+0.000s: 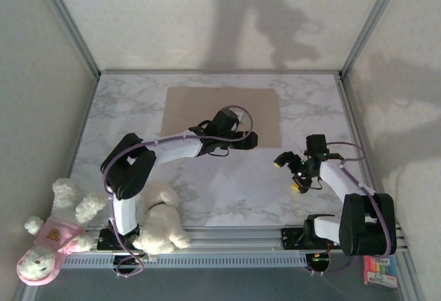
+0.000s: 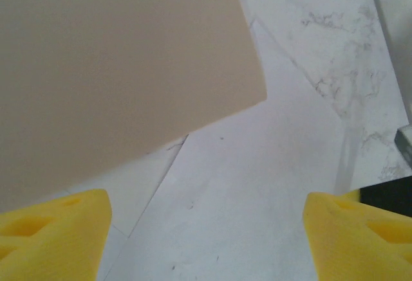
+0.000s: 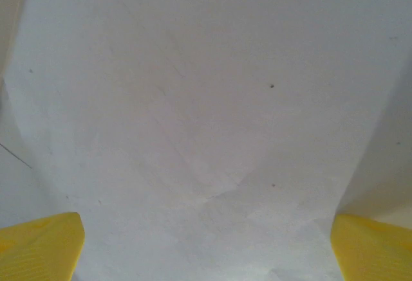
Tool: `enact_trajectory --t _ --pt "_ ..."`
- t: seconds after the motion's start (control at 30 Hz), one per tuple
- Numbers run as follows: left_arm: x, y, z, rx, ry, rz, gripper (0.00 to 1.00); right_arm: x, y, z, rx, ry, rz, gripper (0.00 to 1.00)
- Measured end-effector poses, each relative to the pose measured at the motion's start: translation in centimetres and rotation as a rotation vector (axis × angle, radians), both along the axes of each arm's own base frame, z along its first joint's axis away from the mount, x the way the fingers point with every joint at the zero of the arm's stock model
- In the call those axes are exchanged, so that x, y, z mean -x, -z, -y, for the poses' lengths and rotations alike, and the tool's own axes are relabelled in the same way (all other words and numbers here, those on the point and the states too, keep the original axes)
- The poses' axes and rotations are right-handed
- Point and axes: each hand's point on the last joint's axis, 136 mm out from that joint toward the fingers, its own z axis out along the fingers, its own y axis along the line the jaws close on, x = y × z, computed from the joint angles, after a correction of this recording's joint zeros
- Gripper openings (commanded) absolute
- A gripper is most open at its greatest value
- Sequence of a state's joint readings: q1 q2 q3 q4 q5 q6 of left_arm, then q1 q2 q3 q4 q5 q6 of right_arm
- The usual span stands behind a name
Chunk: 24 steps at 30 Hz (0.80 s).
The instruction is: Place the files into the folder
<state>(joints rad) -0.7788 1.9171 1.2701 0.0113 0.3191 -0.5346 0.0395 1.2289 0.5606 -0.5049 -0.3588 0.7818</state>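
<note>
Folder [image 1: 220, 115] lies flat at the far middle of the bench [image 1: 124, 108]. The files [image 2: 244, 197] lie loose by its near corner, none inside. Left pincer [image 2: 206, 236] and right pincer [image 3: 206, 249] stand wide and empty over the sheets. Judged step: pickup. The next move calls for pinching one sheet's edge.

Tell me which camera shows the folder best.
The top external view: the folder lies there as a nearly whole tan rectangle, with its outline easy to read. The left wrist view catches one rounded corner close up, above white sheets. The right wrist view has at most a tan sliver at its upper left edge.
</note>
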Motion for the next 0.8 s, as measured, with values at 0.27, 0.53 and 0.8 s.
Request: enact_trajectory --t 0.27,0.53,0.8 --pt "0.4 1.3 1.8 0.0 0.017 -0.019 0.78 -1.8 0.2 2.2 -0.004 0.093 0.038 0.99" --pt "0.6 2.7 3.7 -0.023 0.042 -0.043 0.79 -3.3 0.1 4.6 -0.051 0.189 0.055 0.98" --pt "1.8 3.5 5.8 -0.039 0.076 -0.066 0.8 -4.5 -0.2 8.8 -0.013 0.273 0.082 0.98"
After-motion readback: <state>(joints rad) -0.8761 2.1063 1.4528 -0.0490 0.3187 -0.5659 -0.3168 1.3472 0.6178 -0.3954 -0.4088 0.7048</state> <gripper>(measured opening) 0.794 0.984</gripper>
